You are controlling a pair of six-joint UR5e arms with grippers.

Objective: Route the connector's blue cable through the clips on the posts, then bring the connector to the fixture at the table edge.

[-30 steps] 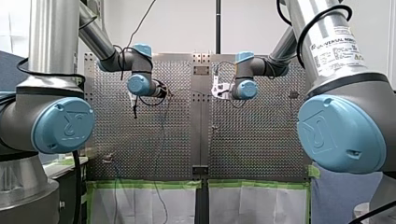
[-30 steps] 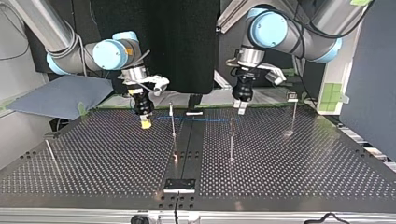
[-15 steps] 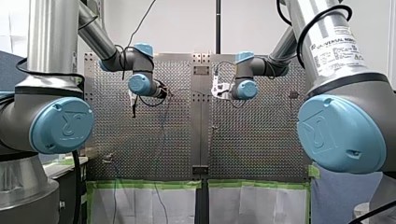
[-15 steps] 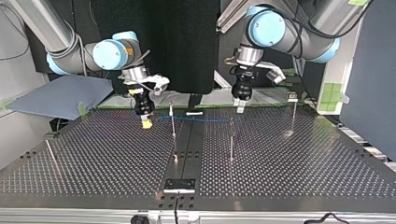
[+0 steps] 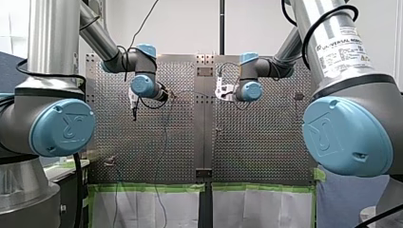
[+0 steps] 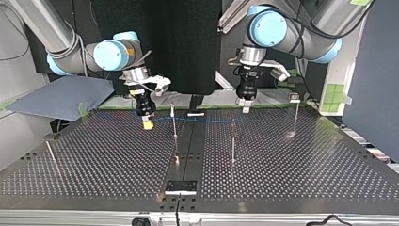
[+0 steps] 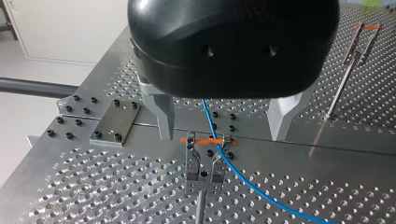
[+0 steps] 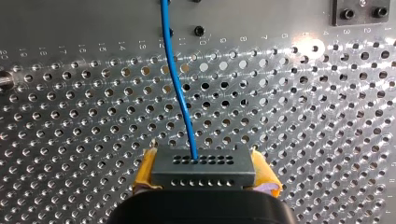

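Note:
In the right wrist view my right gripper is shut on the dark grey connector, its yellow pads on both ends. The blue cable leaves the connector's face and runs ahead over the table. In the top view that cable stretches from my right gripper past one thin post to a second post. My left gripper hangs just above and behind it. In the left wrist view its metal fingers stand open over the post's clip, through which the cable passes.
Two more thin posts stand near the table's sides, one at the top view's right, one at its left. A dark plate fixture sits at the near table edge in the top view. A grey-blue cushion lies beyond the table's left corner.
My left gripper has risen slightly and shifted a little toward the top view's right, away from the clip. My right gripper and the connector have stayed in place.

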